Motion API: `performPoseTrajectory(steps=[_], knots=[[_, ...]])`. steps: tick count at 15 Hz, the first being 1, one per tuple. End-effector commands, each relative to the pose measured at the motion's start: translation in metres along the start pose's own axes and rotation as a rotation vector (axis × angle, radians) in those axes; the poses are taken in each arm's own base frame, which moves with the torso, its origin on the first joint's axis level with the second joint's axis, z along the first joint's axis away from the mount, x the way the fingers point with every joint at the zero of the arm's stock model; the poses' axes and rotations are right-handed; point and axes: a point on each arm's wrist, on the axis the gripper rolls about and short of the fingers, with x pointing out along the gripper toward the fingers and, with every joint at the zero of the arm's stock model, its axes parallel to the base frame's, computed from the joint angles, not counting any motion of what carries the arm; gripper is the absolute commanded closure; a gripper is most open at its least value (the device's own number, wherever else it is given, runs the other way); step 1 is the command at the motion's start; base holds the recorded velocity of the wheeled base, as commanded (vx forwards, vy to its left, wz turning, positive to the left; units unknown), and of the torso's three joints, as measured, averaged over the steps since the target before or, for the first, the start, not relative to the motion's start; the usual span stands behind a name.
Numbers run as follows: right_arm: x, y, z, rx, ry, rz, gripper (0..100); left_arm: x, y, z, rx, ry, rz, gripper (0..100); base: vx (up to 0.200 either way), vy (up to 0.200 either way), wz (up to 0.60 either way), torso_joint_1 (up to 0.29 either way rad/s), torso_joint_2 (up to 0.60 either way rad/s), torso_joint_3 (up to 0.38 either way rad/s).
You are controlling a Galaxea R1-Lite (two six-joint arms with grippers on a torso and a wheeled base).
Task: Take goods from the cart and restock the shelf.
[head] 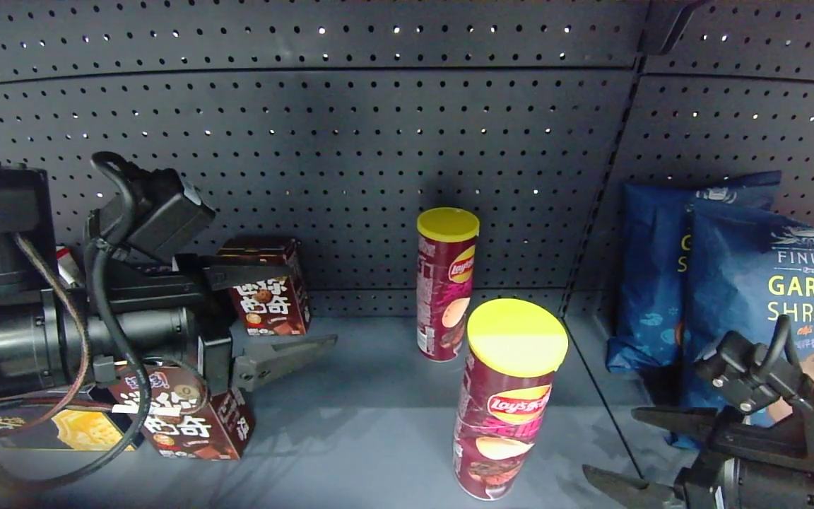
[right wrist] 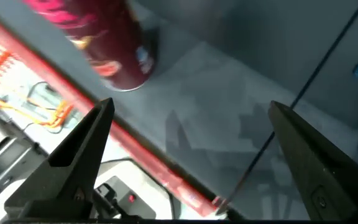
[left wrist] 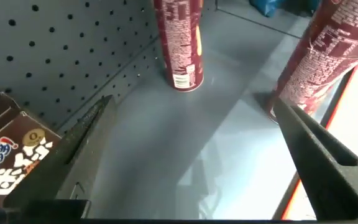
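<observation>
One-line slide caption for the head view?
Left tool and right tool open flanking two chip cans; chocolate boxes left, blue bags right.

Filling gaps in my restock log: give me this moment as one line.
left gripper open, empty, by chocolate boxes | right gripper open, empty, at shelf front edge | two chip cans upright on shelf

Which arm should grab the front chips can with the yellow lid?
Right, probably: the right gripper, open, sits just beside that maroon yellow-lidded can; the left gripper is farther off, among brown cardboard boxes.
</observation>
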Motion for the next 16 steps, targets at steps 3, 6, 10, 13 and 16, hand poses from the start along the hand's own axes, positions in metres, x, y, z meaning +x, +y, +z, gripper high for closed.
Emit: performPoseTrajectory(steps=[3,6,10,13,16], knots=[[0.019,-0.003,0.002,-0.001,0.051,-0.07,0,0.01,0.006,0.001,-0.004,0.014,0.013,0,0.0,0.0,0.0,0.0,0.0,0.0],[0.029,-0.003,0.005,-0.002,0.068,-0.066,0,0.01,0.006,-0.002,-0.008,0.021,0.011,0,0.0,0.0,0.0,0.0,0.0,0.0],[0.048,0.002,0.017,-0.014,0.075,-0.048,0,0.011,0.008,0.004,-0.004,0.012,0.018,0,0.0,0.0,0.0,0.0,0.0,0.0],[0.055,0.006,0.019,-0.022,0.083,-0.036,0,0.01,0.008,0.004,-0.006,0.012,0.02,0,0.0,0.0,0.0,0.0,0.0,0.0],[0.059,0.007,0.02,-0.026,0.085,-0.029,0,0.01,0.008,0.003,-0.006,0.012,0.02,0,0.0,0.0,0.0,0.0,0.0,0.0]])
